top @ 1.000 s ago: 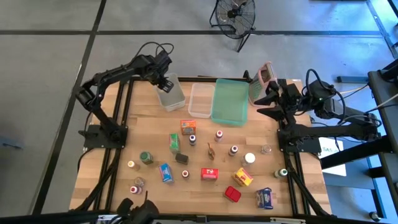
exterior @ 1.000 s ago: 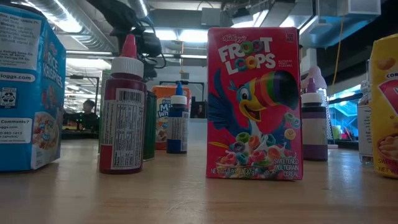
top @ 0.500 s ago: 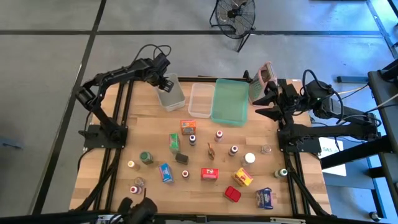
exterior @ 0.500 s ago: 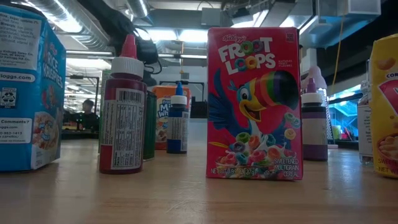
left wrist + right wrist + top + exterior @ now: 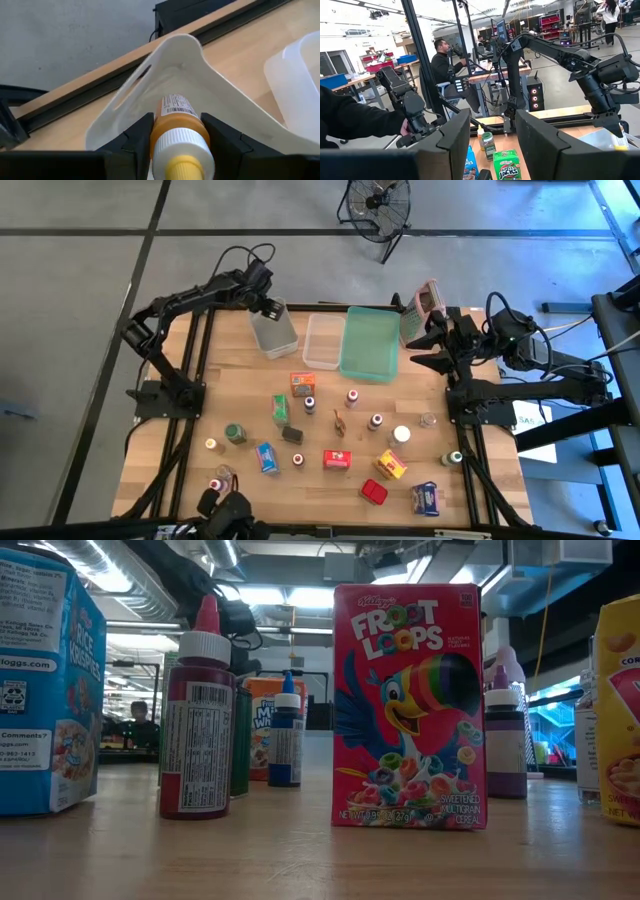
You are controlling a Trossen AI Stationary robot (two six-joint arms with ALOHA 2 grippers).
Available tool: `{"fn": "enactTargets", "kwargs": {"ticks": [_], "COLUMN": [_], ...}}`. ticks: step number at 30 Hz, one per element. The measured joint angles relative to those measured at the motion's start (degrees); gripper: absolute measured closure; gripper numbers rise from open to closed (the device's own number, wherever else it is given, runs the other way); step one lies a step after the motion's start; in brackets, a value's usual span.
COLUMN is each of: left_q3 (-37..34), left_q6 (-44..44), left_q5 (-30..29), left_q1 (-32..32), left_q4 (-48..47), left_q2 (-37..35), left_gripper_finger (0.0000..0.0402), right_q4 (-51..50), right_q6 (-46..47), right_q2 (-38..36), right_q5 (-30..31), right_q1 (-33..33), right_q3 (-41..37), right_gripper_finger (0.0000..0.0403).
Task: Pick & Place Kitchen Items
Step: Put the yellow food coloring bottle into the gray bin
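Note:
My left gripper (image 5: 268,306) is at the table's far left, above the leftmost clear bin (image 5: 275,335), shut on a small orange bottle (image 5: 176,122) with a white cap and a yellow tip. The bin's hollow (image 5: 175,70) lies just beyond the bottle. My right gripper (image 5: 425,347) waits level at the table's right edge, open, with nothing between its fingers (image 5: 450,145). Many kitchen items stand on the near half of the table, among them a red cereal box (image 5: 337,459) and a red bottle (image 5: 197,730). My left gripper pinches the bottle's orange body (image 5: 157,127) between its two fingers, just below the white cap. The fingers slant down from above and lie along the bottle. The cap end points back toward the wrist and the bottom toward the bin. The bottle is lifted clear of the table.
A second clear bin (image 5: 322,340) and a teal tray (image 5: 368,343) stand beside the first. A tall container with a pink rim (image 5: 420,310) stands by my right arm. People sit at benches beyond the table (image 5: 445,65).
My left gripper has tipped more steeply down over the leftmost bin and sunk a little, with the bottle still between its fingers.

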Motion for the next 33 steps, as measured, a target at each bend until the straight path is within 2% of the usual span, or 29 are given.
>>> {"fn": "enactTargets", "kwargs": {"ticks": [7,18,23,33], "left_q3": [0.1,0.1,0.1,0.1], "left_q6": [1.5,2.5,4.2,5.5], "left_q5": [0.9,1.0,-2.0,-2.9], "left_q1": [1.3,0.7,0.7,0.9], "left_q4": [-3.5,-3.3,-3.8,-4.3], "left_q2": [2.1,5.8,5.8,5.8], "left_gripper_finger": [0.0260,0.0260,0.0260,0.0259], "right_q4": [0.0,0.1,0.0,0.0], "right_q6": [0.0,0.0,0.0,0.0], "right_q2": [0.3,1.4,1.5,1.5], "right_q5": [0.0,0.1,0.2,0.2], "right_q1": [0.0,0.0,0.0,0.0], "right_q3": [0.0,0.0,0.0,0.0], "right_gripper_finger": [0.0243,0.0243,0.0243,0.0243]}}
